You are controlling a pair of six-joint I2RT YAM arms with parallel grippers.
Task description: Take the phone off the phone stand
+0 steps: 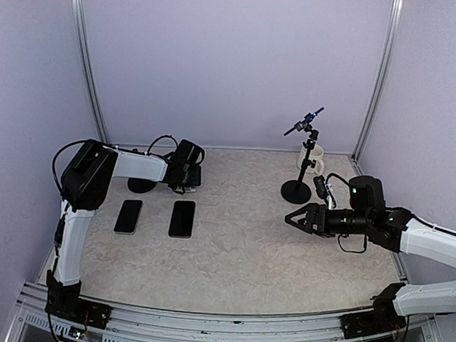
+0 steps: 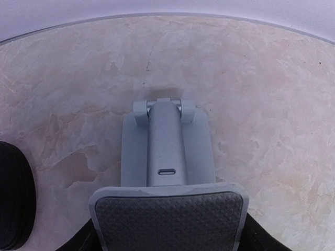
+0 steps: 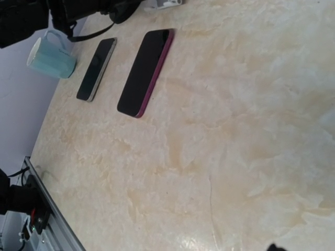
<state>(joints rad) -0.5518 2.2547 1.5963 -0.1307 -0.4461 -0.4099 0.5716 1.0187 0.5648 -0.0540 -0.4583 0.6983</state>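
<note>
The grey phone stand point(image 2: 166, 151) stands at the back left of the table. Its black dimpled cradle plate point(image 2: 167, 219) is bare, with no phone on it. My left gripper point(image 2: 167, 238) is shut on that plate, a black finger against each side; from above the left gripper point(image 1: 184, 177) covers the stand. Two phones lie flat in front of it: a magenta-edged phone point(image 1: 182, 218) point(image 3: 145, 73) and a dark phone point(image 1: 128, 216) point(image 3: 97, 68). My right gripper point(image 1: 295, 218) hovers open at mid right, holding nothing; its fingers barely show in its wrist view.
A black tripod stand with a clamp point(image 1: 299, 182) and a white mug point(image 1: 315, 158) stand at the back right. A black round base point(image 1: 140, 184) point(image 2: 13, 204) sits left of the phone stand. A teal mug point(image 3: 49, 57) is near the table's left edge.
</note>
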